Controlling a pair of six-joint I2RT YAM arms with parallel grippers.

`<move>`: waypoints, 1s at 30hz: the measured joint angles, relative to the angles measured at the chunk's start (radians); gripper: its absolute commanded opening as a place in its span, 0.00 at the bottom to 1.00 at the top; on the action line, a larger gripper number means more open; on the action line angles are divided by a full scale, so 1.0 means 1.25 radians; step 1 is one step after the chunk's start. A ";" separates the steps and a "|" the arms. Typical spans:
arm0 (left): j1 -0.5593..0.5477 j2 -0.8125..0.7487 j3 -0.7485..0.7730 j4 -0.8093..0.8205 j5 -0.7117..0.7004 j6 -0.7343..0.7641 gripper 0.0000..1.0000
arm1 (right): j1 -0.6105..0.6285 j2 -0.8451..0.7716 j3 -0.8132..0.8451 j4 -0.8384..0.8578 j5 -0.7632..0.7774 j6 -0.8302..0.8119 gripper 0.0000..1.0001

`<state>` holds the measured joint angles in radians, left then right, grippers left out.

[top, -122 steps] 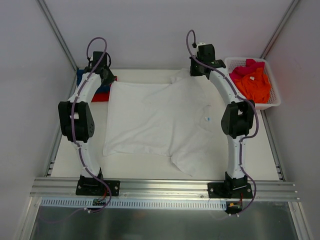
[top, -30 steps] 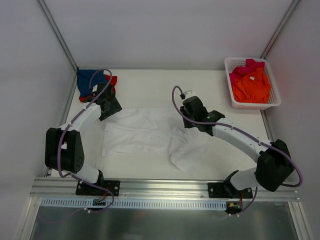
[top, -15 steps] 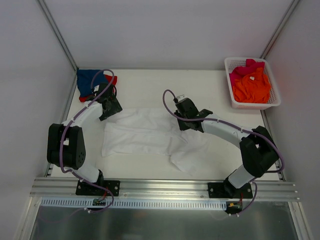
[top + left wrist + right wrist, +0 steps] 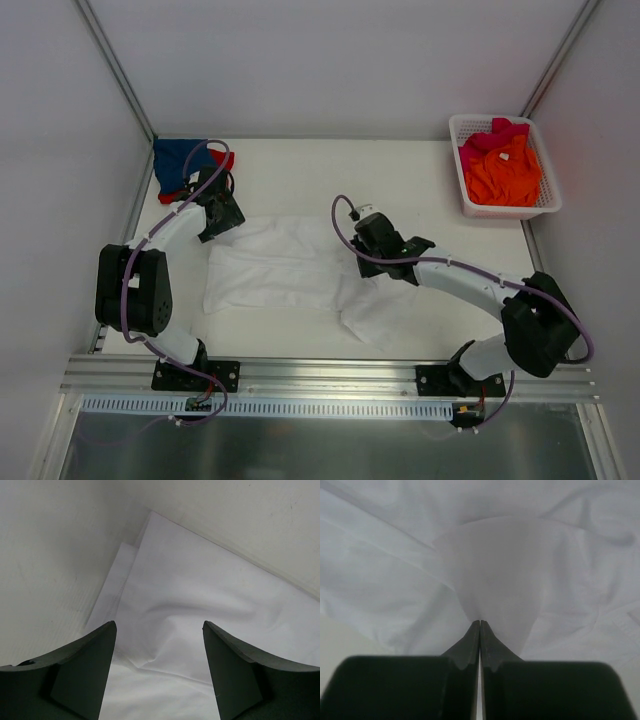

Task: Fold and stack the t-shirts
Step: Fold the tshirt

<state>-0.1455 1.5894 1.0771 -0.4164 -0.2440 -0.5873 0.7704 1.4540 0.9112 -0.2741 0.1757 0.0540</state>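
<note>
White table point(image 4: 300, 170), grey walls around it. White t-shirt point(image 4: 280, 270) lies mid-table as a long folded band running left-right, with a looser rumpled part at its near-right end.

Left gripper point(image 4: 159, 630): jaws spread wide, nothing between them, hovering over the far-left corner of the white t-shirt; layered edges of the fold show below it.

Right gripper point(image 4: 480, 624): clenched, fingers point(image 4: 470, 645) pressed together, pinching a fold of the white t-shirt near its right-centre; the cloth fans out from the tips in a cone.

Blue t-shirt point(image 4: 175, 160) and red t-shirt point(image 4: 224, 159) sit bunched together in the far-left corner, behind the left arm. Basket point(image 4: 465, 125) at the far right holds the orange t-shirt point(image 4: 510, 170) with the pink t-shirt point(image 4: 490, 135) behind it.
</note>
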 measured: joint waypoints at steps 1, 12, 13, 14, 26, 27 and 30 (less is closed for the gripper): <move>0.000 0.000 0.000 0.000 0.000 0.000 0.70 | 0.009 -0.013 -0.010 0.000 0.001 0.005 0.00; 0.000 0.000 0.000 0.000 0.001 0.000 0.70 | 0.132 -0.121 -0.097 -0.032 0.053 0.074 0.08; 0.000 0.000 0.000 0.000 0.001 0.001 0.70 | 0.138 -0.128 -0.098 -0.039 0.058 0.078 0.09; 0.000 0.000 -0.001 0.000 0.001 0.001 0.70 | 0.146 -0.140 -0.099 -0.046 0.066 0.084 0.11; -0.035 -0.159 -0.179 0.013 0.001 -0.020 0.70 | 0.184 -0.249 -0.102 -0.122 0.163 0.121 0.22; -0.037 -0.185 -0.204 0.012 0.001 -0.028 0.69 | 0.184 -0.249 -0.102 -0.125 0.168 0.121 0.23; -0.046 -0.265 -0.271 0.004 0.001 -0.048 0.69 | 0.184 -0.246 -0.102 -0.128 0.182 0.120 0.22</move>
<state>-0.2035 1.2583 0.7387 -0.4118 -0.2432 -0.6468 1.0000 1.1461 0.7834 -0.4343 0.4034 0.2035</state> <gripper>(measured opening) 0.694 0.225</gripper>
